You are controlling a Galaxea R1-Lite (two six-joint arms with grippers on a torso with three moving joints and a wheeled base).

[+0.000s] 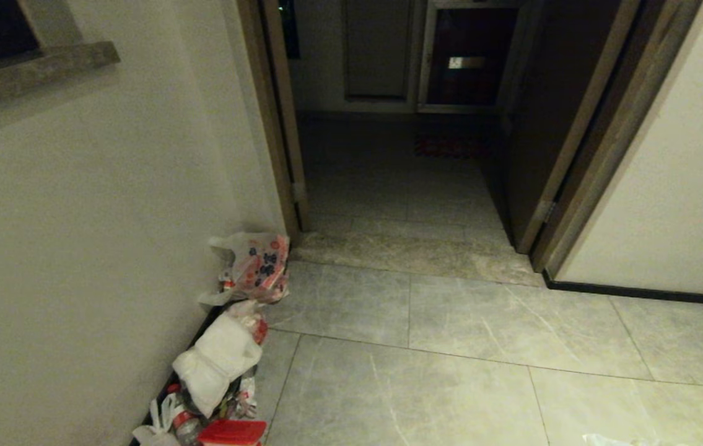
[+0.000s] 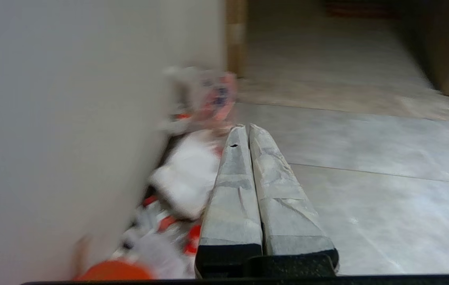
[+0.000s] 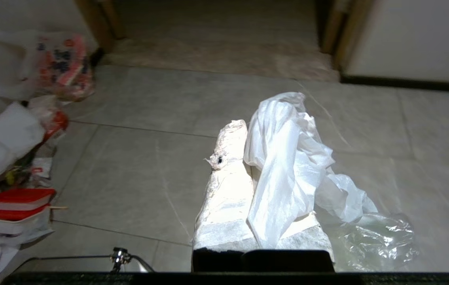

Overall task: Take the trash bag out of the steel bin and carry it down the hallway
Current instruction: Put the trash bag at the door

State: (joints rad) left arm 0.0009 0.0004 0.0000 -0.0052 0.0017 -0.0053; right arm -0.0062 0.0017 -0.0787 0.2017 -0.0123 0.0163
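left pincer: fingers together, level | right pincer: clamped, level

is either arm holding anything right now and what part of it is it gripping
Yes. The right gripper is shut on the trash bag, pinching a gathered fold of its thin plastic while the rest drapes down beside it. The left gripper is shut and empty.

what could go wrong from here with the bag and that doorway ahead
1. The right gripper is shut on the trash bag, but only a thin fold seems pinched and most of it drapes loose, so it might slip out.
2. The bag's tail hangs low toward the floor tiles and may drag or snag.
3. The rubbish pile lines the left wall beside the doorway; drifting left could clip it, with the left gripper shut and idle nearby.
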